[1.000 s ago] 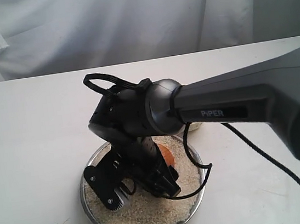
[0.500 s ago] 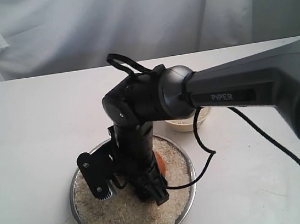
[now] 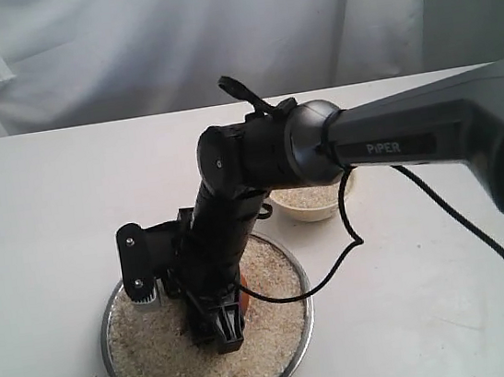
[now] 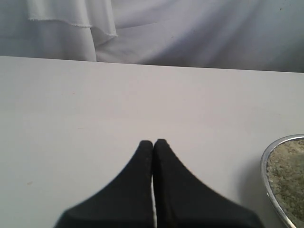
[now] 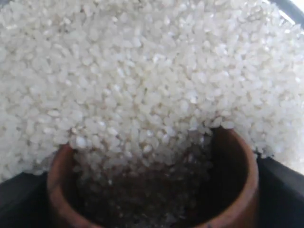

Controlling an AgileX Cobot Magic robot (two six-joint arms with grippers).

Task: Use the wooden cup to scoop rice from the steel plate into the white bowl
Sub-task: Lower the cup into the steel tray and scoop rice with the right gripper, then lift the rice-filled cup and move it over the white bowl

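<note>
The table (image 3: 41,207) carries everything. The plate (image 3: 106,352) sits toward its edge nearest the outside camera, spread with rice (image 3: 165,372). The bowl (image 3: 316,213) stands just past the plate's rim, on the side toward the curtain edge, with some grains already in it.

My right gripper (image 3: 218,321) reaches down into the plate. Its fingers are clamped on either side of the cup (image 5: 240,183), which lies tipped with its mouth pushed into the heap and grains banked inside. My left gripper (image 4: 153,145) hangs over bare table near the plate's rim, fingertips pressed together, holding nothing.

The cup is round and has no handle, so driving it harder into the heap may make it twist or slip in my grip. Pushing low could shove the plate along the table or plough rice over its thin rim. If I lift the cup this full and this tipped, grains will likely trail between plate and bowl. My cable (image 3: 358,235) loops close to the bowl and could snag it.

Only the right wrist view shows how full the cup is and how the heap meets its lip. From outside, the cup is just an orange sliver behind my wrist. Only the outside view shows the bowl and the whole plate. Only the left wrist view shows my left gripper.
</note>
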